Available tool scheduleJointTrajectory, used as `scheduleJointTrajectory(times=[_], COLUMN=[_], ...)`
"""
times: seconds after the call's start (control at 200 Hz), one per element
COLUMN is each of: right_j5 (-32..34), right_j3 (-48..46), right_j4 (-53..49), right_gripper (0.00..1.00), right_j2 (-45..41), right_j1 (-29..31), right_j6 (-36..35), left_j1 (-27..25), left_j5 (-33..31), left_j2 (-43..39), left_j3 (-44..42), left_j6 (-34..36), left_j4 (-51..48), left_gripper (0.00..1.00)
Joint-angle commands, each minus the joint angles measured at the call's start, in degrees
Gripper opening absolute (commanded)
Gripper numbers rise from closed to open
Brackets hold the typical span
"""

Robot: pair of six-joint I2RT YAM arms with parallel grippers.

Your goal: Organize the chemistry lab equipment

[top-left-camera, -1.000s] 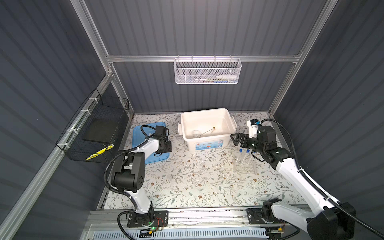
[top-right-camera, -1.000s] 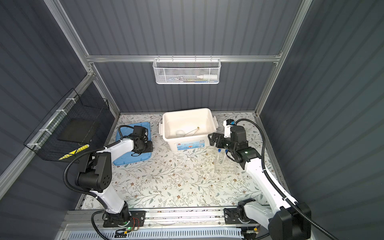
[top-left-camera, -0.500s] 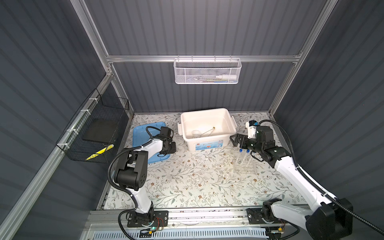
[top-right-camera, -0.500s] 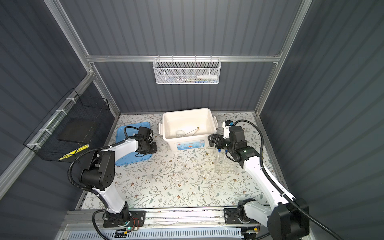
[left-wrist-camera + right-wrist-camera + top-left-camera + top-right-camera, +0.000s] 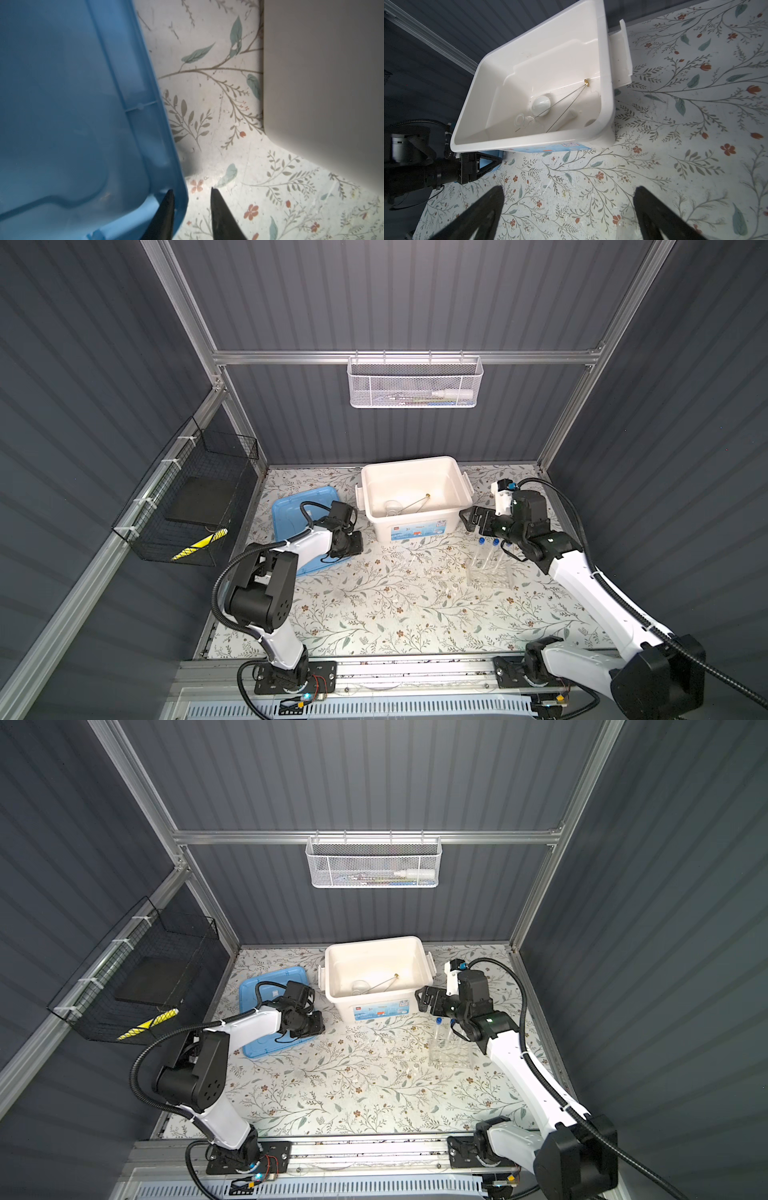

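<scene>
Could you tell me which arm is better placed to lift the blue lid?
Left: the left gripper straddles the rim of the blue lid, while the right gripper hangs open beyond the white tub.

Enclosed robot test cell: grey ribbed walls (image 5: pixel 415 302), aluminium frame (image 5: pixel 399 357), floral tabletop (image 5: pixel 395 605).

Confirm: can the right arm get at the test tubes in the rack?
Probably yes. The right tool is open and empty, and the test tubes stand upright in the rack close by its wrist, nothing between. It points past them toward the tub, so draw back first.
</scene>
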Motion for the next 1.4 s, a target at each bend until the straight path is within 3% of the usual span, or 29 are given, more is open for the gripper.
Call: scheduleJointTrajectory(times=[0.0, 0.07, 0.23, 0.49, 0.76, 1.216, 1.396], right_j5=[-1.1, -1.2, -1.5, -1.3, -1.0, -1.0, -1.0], right_j3=[1.8, 1.8, 2.3, 3.0, 2.7, 2.5, 2.5], right_j4=[0.4, 0.9, 1.4, 1.8, 1.9, 2.8, 3.0], right_gripper=[0.99, 0.99, 0.99, 0.99, 0.99, 0.99, 0.99], right_j2=[1.1, 1.4, 2.5, 3.5, 4.1, 5.8, 6.2], right_j1=[0.4, 0.7, 1.2, 2.2, 2.5, 2.5, 2.6], right_j6=[-0.1, 0.0, -0.2, -0.6, -0.9, -1.0, -1.1], left_j1=[2.2, 5.2, 10.1, 21.7, 31.7, 33.1, 32.8], left_j5=[-3.5, -4.4, -10.6, -12.9, -10.3, -11.4, -6.2], left_j2=[-5.4, -8.1, -12.0, -11.6, -10.3, -4.2, -2.8], left_j3=[0.5, 0.3, 0.7, -1.1, -3.0, -2.8, -4.7], left_j6=[-1.1, -1.5, 0.7, 3.6, 5.0, 5.7, 6.2], left_j4=[-4.2, -5.5, -9.4, -9.0, -5.8, -3.8, -2.9], left_gripper=[0.36, 0.45, 0.58, 0.58, 0.58, 0.54, 0.41])
